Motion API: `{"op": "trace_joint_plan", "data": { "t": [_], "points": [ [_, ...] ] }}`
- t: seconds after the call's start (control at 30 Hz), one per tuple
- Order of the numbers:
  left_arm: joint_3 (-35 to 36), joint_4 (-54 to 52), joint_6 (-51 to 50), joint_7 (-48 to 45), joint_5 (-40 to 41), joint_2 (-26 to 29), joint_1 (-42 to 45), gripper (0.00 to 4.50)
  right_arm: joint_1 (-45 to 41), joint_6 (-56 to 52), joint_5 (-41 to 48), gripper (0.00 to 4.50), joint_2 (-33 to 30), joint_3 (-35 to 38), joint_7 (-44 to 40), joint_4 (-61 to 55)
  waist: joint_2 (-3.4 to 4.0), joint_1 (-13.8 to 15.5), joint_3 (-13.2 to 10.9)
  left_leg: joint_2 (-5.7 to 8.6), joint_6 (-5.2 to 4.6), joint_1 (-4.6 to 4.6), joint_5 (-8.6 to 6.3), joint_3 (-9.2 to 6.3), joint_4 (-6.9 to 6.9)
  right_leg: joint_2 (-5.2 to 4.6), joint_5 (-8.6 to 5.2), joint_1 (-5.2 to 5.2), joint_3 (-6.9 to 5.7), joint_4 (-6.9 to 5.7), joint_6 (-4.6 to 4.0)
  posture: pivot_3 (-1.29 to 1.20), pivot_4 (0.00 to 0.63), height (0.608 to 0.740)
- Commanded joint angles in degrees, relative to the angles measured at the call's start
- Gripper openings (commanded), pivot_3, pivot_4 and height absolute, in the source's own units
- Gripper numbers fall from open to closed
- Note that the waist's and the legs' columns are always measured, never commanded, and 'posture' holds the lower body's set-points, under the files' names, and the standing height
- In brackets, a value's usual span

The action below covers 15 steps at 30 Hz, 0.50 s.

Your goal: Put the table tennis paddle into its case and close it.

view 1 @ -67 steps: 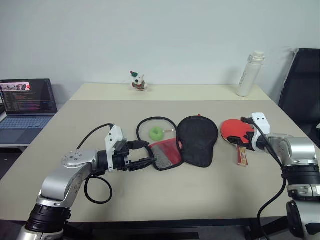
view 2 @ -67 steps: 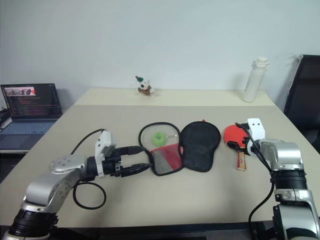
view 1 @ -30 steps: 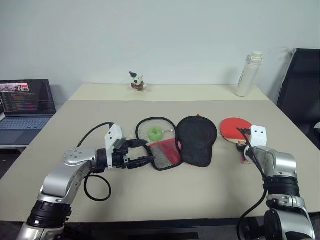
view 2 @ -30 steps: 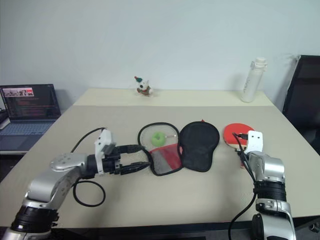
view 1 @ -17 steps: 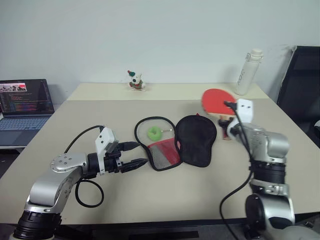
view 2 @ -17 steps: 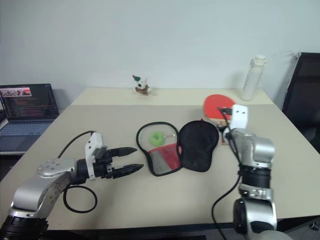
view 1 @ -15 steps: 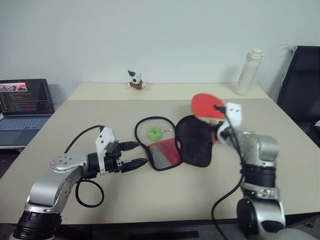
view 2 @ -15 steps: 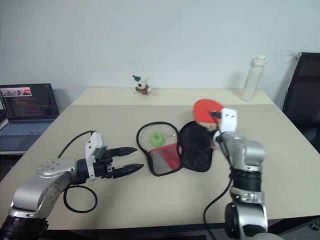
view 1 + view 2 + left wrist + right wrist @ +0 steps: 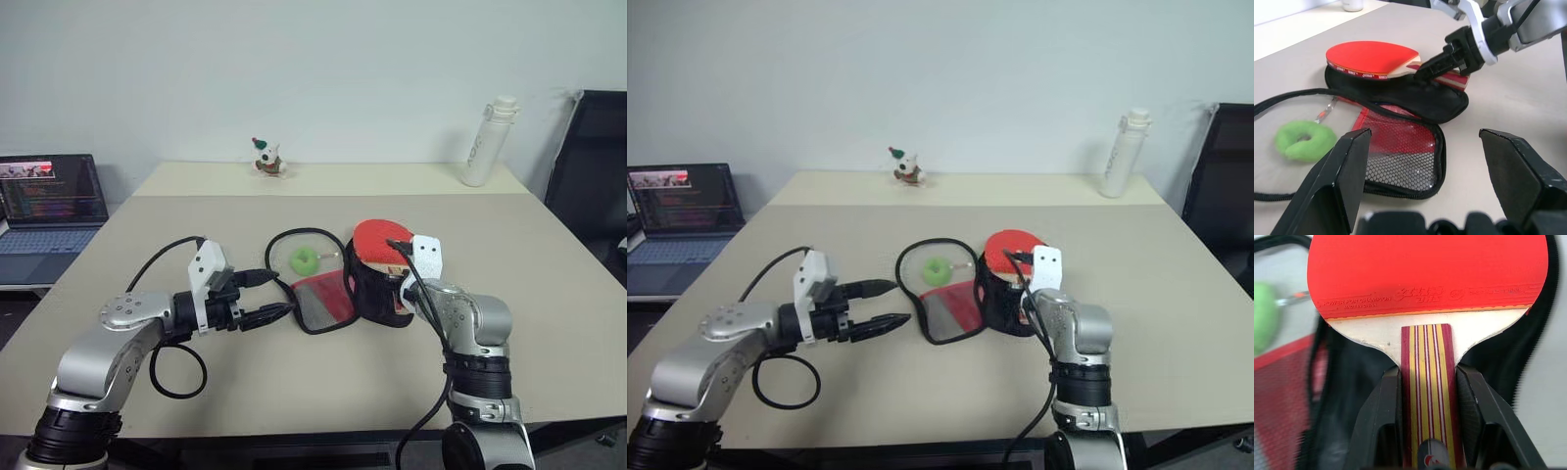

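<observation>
The table tennis paddle [image 9: 377, 243], red-faced with a striped wooden handle, hangs just above the black half of the case [image 9: 384, 304]. My right gripper [image 9: 1427, 401] is shut on the paddle's handle, one black finger on each side. The case lies open on the table, its red mesh half [image 9: 1400, 147] toward my left arm and its zipper rim looping around a green soft ring [image 9: 305, 259]. My left gripper [image 9: 279, 294] is open, its fingertips just short of the mesh half's edge, with nothing between them.
A laptop [image 9: 54, 201] sits on a side surface at far left. A small toy figure [image 9: 265, 159] and a white bottle [image 9: 487, 142] stand along the table's back edge. A black chair [image 9: 588, 166] is at the right.
My right gripper has carried the paddle from the right side of the table leftwards, to above the black half of the case. The left gripper has stayed open beside the case.
</observation>
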<state>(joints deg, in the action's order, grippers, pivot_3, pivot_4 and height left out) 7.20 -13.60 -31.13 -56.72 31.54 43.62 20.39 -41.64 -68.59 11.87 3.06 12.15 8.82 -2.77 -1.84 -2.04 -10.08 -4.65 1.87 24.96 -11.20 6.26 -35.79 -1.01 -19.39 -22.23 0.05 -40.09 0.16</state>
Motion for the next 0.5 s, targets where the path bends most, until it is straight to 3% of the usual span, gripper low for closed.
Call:
{"op": "trace_joint_plan", "data": {
  "t": [0.03,0.5],
  "points": [
    [1.6,-1.9,-0.1,0.5,0.9,0.7,0.7,3.86,-0.2,3.3,-0.6,1.10,0.4,-1.2,-0.2,-0.6,0.00,0.0,0.0,0.00,0.00,0.00,0.00,0.01,0.01,0.00,0.00,-0.01,0.01,0.00,0.00,0.00,0.150,0.740],
    [1.6,-2.3,-0.6,1.1,1.0,0.7,0.2,3.86,0.9,5.4,-2.3,1.10,2.1,-1.9,0.8,2.6,-0.01,0.0,0.0,-0.01,0.00,-0.01,0.00,0.03,0.00,0.00,0.00,-0.02,0.03,-0.01,0.00,0.00,0.150,0.740]
  ]
}}
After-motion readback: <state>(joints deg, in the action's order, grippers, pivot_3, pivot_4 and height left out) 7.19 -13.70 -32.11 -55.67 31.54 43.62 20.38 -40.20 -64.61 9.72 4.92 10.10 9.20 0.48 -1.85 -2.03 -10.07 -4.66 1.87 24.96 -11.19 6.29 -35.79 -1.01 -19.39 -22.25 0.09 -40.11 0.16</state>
